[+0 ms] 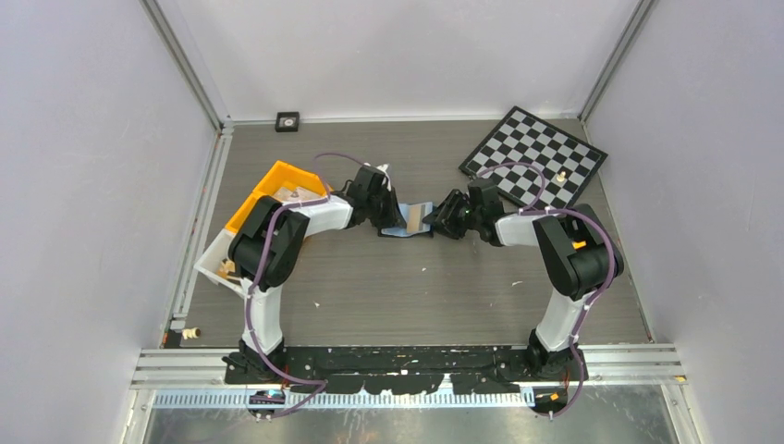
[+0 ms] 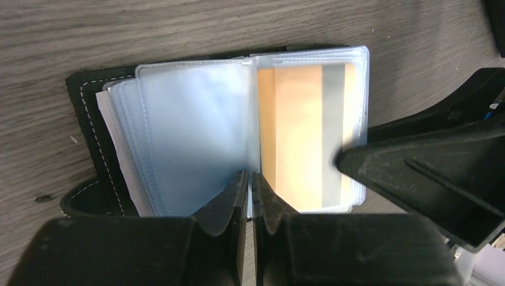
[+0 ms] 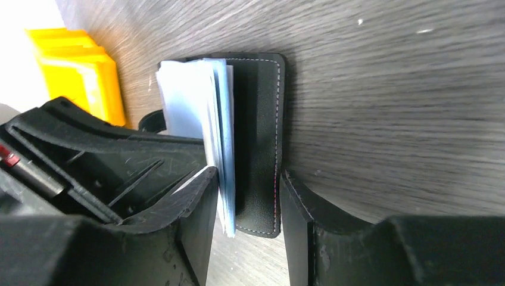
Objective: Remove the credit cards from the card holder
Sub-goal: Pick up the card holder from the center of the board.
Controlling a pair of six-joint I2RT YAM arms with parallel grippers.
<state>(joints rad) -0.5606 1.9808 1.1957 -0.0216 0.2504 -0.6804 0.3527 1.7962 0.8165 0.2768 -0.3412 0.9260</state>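
The black card holder (image 1: 411, 225) lies open on the table between my two grippers. In the left wrist view its cover (image 2: 83, 119) spreads out clear grey-blue sleeves, and an orange-tan credit card (image 2: 298, 131) sits inside the right-hand sleeve. My left gripper (image 2: 250, 179) is shut on the thin near edge of a sleeve at the fold. My right gripper (image 3: 249, 176) has the sleeve stack and the black cover (image 3: 256, 131) between its open fingers. One of its fingers (image 2: 417, 173) lies over the right edge of the card's sleeve. Other cards are not distinguishable.
An orange bin (image 1: 277, 180) and a white tray (image 1: 214, 259) stand left of the left arm. A chessboard (image 1: 536, 157) with a small piece lies at the back right. A small black square (image 1: 287, 121) sits by the back wall.
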